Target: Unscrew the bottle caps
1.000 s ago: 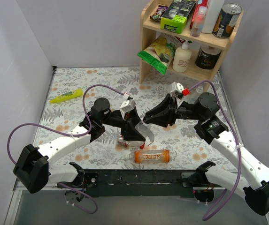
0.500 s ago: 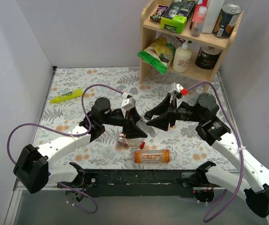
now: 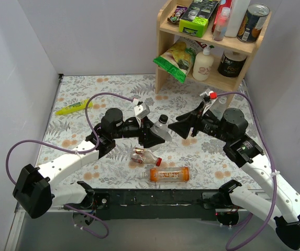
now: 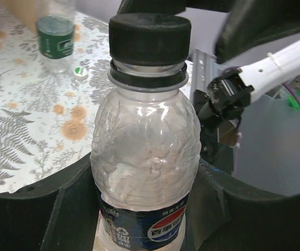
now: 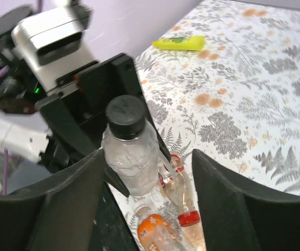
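Observation:
My left gripper point(image 4: 144, 180) point(image 3: 151, 132) is shut on the body of a clear bottle with a dark-blue label point(image 4: 144, 157) point(image 3: 159, 129). Its black cap point(image 4: 150, 35) point(image 5: 125, 116) sits on the neck and points toward the right arm. My right gripper point(image 5: 150, 172) point(image 3: 180, 128) is open just right of the cap, touching nothing. On the table below lie a reddish-labelled bottle point(image 3: 143, 155) with a red cap point(image 3: 158, 161) point(image 5: 187, 218) and an orange bottle point(image 3: 169, 174) with a whitish cap point(image 5: 140, 207). A green-labelled bottle point(image 4: 55, 34) stands farther off.
A wooden shelf point(image 3: 211, 42) at the back right holds tins, a white pump bottle point(image 3: 203, 64) and snack bags. A yellow tube point(image 3: 74, 107) lies at the back left. A small loose cap point(image 4: 79, 71) rests on the floral table near the green-labelled bottle.
My right gripper has opened and drawn back to the right, away from the black cap. My left arm has kept the dark-blue-labelled bottle off the table and tilted it toward the right arm.

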You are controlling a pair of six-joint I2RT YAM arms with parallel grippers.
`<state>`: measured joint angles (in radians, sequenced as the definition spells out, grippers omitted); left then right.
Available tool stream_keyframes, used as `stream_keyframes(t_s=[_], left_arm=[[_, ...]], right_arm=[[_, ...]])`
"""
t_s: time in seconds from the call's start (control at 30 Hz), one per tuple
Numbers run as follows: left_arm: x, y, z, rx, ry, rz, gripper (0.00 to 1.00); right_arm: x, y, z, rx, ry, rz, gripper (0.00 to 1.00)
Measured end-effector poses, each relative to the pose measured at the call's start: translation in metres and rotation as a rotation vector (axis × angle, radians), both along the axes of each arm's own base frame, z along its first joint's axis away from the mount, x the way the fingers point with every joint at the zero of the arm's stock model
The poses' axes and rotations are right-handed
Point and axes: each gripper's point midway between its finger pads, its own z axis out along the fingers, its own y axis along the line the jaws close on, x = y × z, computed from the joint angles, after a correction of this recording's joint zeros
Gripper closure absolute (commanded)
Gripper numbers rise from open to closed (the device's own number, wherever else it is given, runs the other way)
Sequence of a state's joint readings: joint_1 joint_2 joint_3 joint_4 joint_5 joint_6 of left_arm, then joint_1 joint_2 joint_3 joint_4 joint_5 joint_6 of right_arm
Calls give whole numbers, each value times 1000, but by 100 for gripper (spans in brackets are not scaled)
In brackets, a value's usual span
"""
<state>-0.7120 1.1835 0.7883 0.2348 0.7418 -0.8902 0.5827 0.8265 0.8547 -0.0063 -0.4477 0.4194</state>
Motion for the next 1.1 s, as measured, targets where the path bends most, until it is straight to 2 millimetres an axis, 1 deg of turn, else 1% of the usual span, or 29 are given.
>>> stream_keyframes(t_s=[0.07,0.17,0.27,0.47,0.7,1.1], left_arm=[[6,1,-1,11,-5,44,95],[11,0,-4,32,-3,87,96],[14,-1,-6,49,-4,121,96],[22,-2,-13,92,-2,178,96],[28,0,-17,115,-1,218,96],[23,-5,-30,159,2,210,96]], right_arm=[[8,-4,-5,10,53,-68,36],[16,-6,-11,32,124,-142,41],[13,1,-11,50,159,-163,48],[11,8,-11,71,192,-207,54],[14,8,-11,84,202,-256,54],[20,10,-13,79,207,-277,52]])
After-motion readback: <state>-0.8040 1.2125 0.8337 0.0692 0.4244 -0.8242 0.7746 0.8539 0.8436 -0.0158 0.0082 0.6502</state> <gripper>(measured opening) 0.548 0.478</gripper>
